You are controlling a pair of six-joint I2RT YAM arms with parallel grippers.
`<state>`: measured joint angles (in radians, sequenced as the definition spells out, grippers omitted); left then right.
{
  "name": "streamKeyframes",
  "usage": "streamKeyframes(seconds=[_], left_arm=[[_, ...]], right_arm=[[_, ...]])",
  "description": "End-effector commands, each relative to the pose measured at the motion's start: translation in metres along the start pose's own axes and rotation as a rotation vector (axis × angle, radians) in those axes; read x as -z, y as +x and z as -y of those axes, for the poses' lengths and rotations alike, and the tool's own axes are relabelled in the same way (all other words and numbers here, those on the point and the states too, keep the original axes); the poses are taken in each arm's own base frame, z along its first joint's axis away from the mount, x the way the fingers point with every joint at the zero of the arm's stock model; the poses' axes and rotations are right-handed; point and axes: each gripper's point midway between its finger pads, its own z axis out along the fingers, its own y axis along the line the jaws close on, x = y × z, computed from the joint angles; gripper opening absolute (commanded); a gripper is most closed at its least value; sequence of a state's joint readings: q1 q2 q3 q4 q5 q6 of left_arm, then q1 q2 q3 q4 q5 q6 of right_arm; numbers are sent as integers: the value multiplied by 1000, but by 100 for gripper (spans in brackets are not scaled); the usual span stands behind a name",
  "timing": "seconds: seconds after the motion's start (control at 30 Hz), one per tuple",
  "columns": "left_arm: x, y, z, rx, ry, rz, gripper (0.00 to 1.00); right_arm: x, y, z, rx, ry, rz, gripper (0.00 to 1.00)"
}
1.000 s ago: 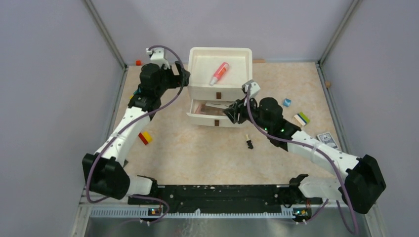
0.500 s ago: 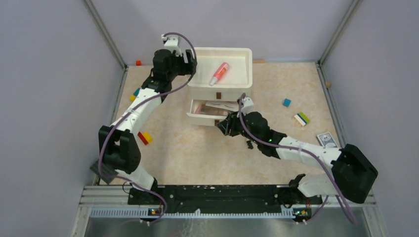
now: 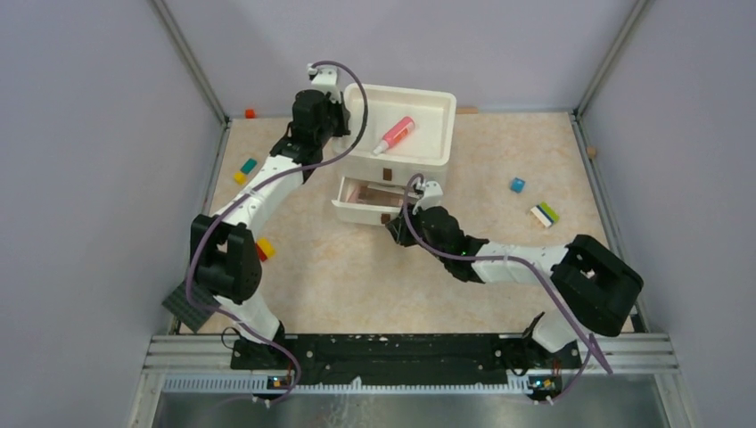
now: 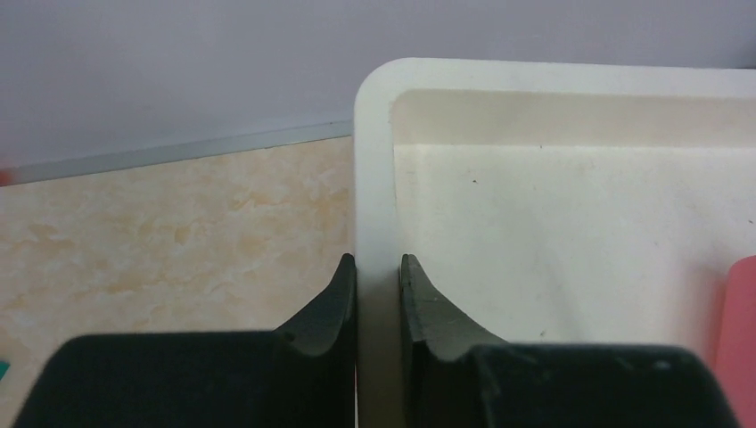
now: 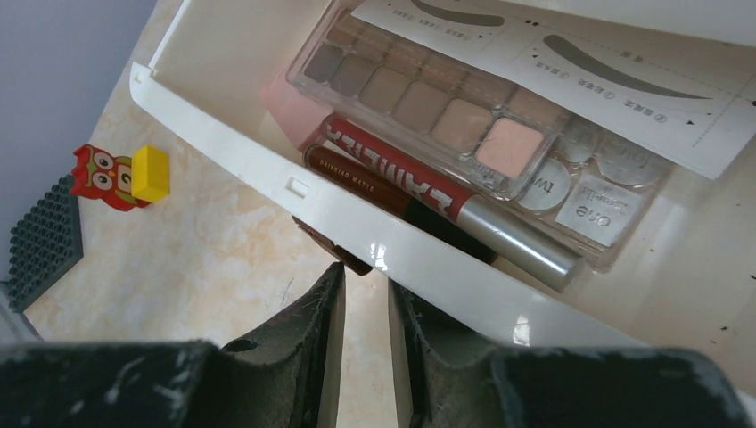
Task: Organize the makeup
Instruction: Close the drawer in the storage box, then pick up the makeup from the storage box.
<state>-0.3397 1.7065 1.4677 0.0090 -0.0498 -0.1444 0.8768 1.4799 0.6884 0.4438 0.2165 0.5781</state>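
A white organizer stands at the back middle. In its top tray lies the pink white-capped spray bottle. My left gripper is shut on the tray's left wall. The lower drawer stands open, holding an eyeshadow palette, the white eyebrow card, a red and silver tube and a pink pad. My right gripper is at the drawer front. Its jaws stand a narrow gap apart, with the brown handle at their tips.
A red and yellow owl block and a dark studded plate lie to the left. A teal and yellow block sits by the left wall. A blue block and a striped block lie on the right.
My left gripper moved right onto the tray's corner and closed on its wall. My right arm swung left and down to the drawer front, jaws narrowing. The organizer shifted slightly left.
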Motion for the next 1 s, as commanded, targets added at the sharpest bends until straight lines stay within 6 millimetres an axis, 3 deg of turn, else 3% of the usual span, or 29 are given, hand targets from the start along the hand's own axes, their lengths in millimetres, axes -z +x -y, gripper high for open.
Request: streamKeyframes(seconds=[0.0,0.37,0.6,0.77,0.8,0.97], left_arm=[[6,10,20,-29,109,-45,5],[11,23,33,-4,130,-84,0],[21,26,39,23,124,-101,0],[28,26,30,55,65,-109,2],[29,26,29,60,56,-113,5],[38,14,29,70,52,-102,46]], right_arm=[[-18,-72,-7,16,31,284,23],[-43,-116,2,13,61,488,21],[-51,-118,6,52,92,497,21],[-37,-108,-2,117,24,438,23],[-34,-106,-5,121,11,412,23],[-7,-88,-30,223,-121,216,29]])
